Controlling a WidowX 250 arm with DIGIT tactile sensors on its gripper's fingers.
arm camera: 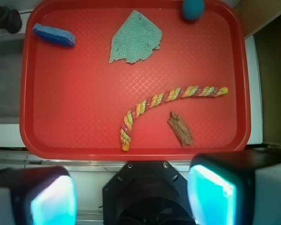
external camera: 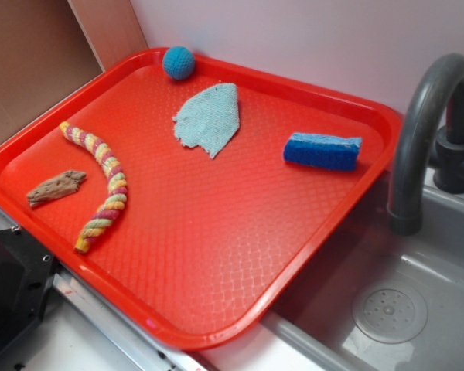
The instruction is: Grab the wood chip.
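Note:
The wood chip (external camera: 56, 188), a small rough brown piece, lies on the red tray (external camera: 216, 255) near its left rim. In the wrist view the wood chip (arm camera: 180, 128) lies near the tray's (arm camera: 75, 117) near edge, right of centre. My gripper (arm camera: 131, 199) is open and empty, high above the robot base, back from the tray's near edge. Its two fingers show at the bottom corners of the wrist view, wide apart. The gripper is out of the exterior view.
A pink-yellow twisted rope (external camera: 102, 182) curves right beside the chip. A teal cloth (external camera: 209, 116), a blue ball (external camera: 179, 62) and a blue sponge (external camera: 322, 150) lie farther back. A grey faucet (external camera: 425, 131) and sink (external camera: 387, 309) stand to the right.

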